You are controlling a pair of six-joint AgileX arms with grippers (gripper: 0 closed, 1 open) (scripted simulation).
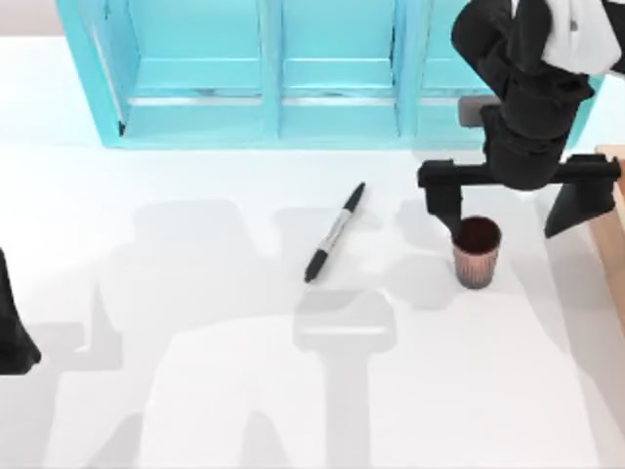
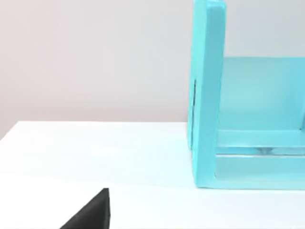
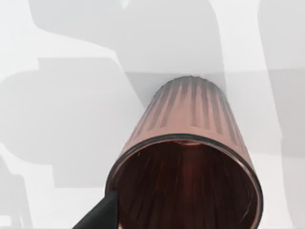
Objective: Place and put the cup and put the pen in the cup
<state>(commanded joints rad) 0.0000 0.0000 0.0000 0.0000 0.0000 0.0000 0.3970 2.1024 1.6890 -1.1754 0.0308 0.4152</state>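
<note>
While my left arm sits parked at the table's left edge, my right gripper (image 1: 520, 207), fingers spread, hangs over the upright copper-brown ribbed cup (image 1: 477, 251), so the slim black grey-barrelled pen (image 1: 334, 233) lying left of it remains to go in.

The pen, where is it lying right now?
In the top view the pen lies flat on the white table near the middle, left of the upright cup and in front of the turquoise shelf.
</note>
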